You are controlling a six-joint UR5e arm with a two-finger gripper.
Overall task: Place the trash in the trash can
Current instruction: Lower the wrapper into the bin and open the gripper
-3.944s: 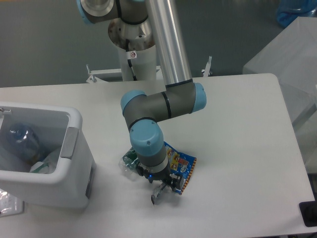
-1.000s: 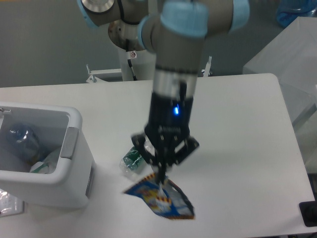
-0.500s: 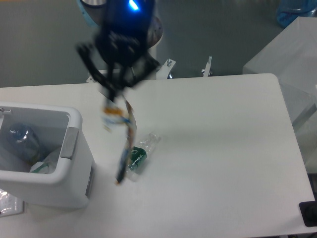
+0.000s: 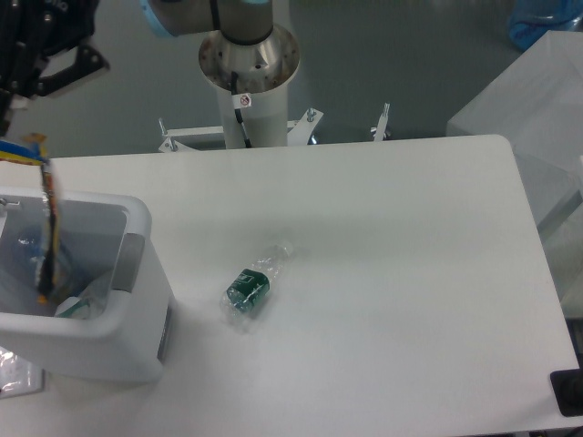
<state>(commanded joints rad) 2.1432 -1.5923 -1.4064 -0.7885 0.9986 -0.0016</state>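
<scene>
The blue foil snack bag point(image 4: 46, 223) hangs edge-on, its lower part above the open top of the white trash can point(image 4: 137, 282) at the left. My gripper point(image 4: 11, 114) is at the top left corner, partly cut off by the frame edge, shut on the bag's top edge above the can. The clear plastic bottle with a green label point(image 4: 250, 287) lies on its side on the white table point(image 4: 410, 273), to the right of the can and apart from the gripper.
The can holds a clear bluish bottle point(image 4: 25, 248) and other crumpled items. The arm's base point(image 4: 248, 64) stands behind the table's far edge. A clear plastic scrap point(image 4: 14, 378) lies at the can's front left. A grey box point(image 4: 537, 100) stands at the right.
My gripper lifted the snack bag off the table beside the bottle and carried it up and left to above the trash can. The bottle shifted slightly and stays on the table.
</scene>
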